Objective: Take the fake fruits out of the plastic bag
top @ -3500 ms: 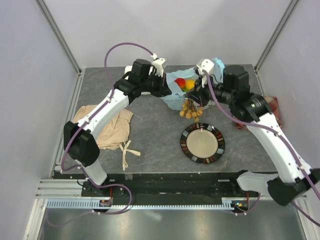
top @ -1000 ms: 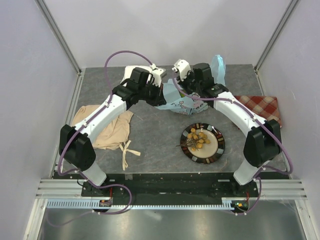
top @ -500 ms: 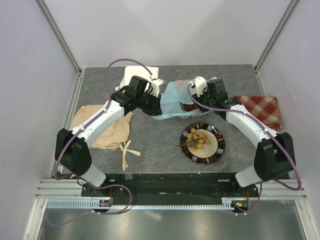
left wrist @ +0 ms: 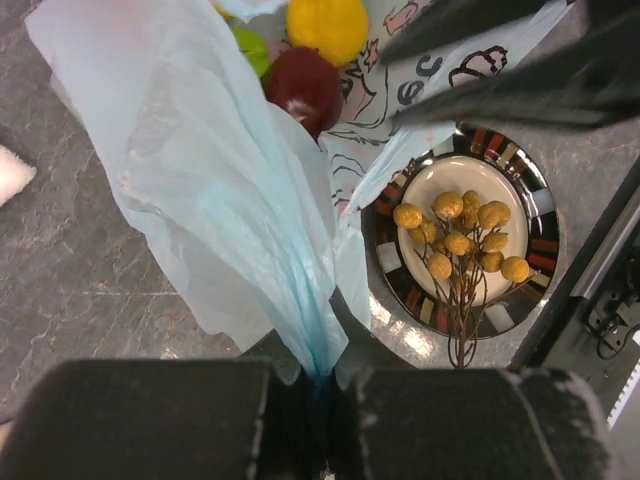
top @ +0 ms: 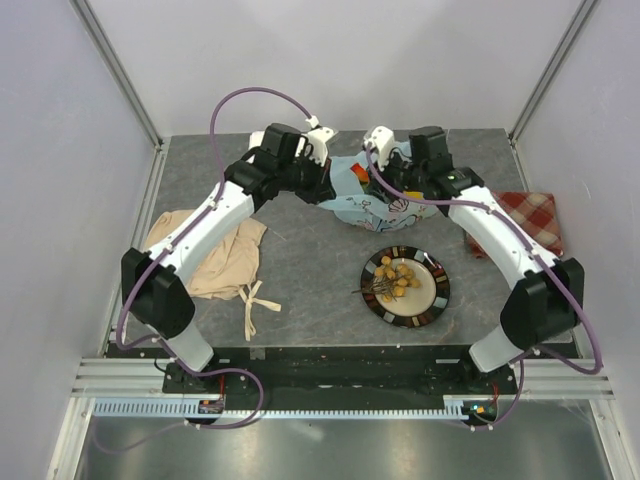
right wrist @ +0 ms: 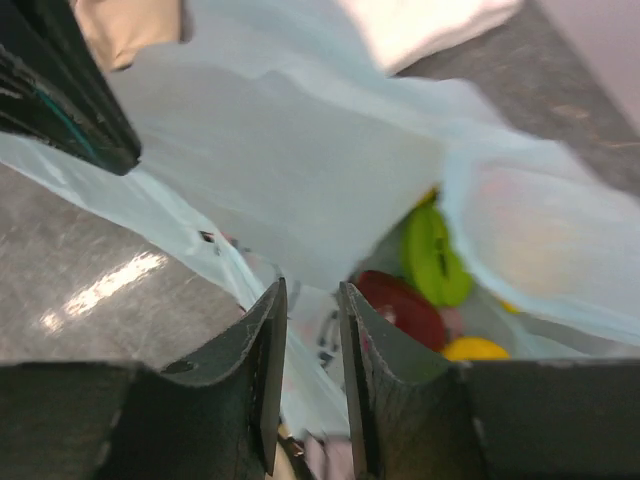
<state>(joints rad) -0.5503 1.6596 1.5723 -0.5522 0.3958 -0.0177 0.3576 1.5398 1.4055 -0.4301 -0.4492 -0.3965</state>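
Observation:
The light-blue plastic bag (top: 375, 208) hangs bunched between my two grippers at the back middle of the table. My left gripper (top: 325, 182) is shut on a gathered edge of the bag (left wrist: 250, 220), as the left wrist view (left wrist: 325, 372) shows. My right gripper (top: 387, 190) stands at the bag's other side. Its jaws (right wrist: 310, 330) are nearly together with nothing between them. Inside the bag I see a yellow lemon (left wrist: 327, 25), a dark-red fruit (left wrist: 302, 85) and a green piece (right wrist: 435, 255). The tan berry cluster (top: 397, 277) lies on the plate (top: 372, 290).
A beige cloth (top: 215, 255) lies at the left under my left arm. A red checked cloth (top: 530, 212) lies at the right edge. A white cloth (right wrist: 420, 25) lies behind the bag. Metal frame posts and walls close in the table on three sides.
The berry cluster went from the bag's mouth to the plate. Since half a second ago both grippers have moved back and the flattened bag has been raised and bunched.

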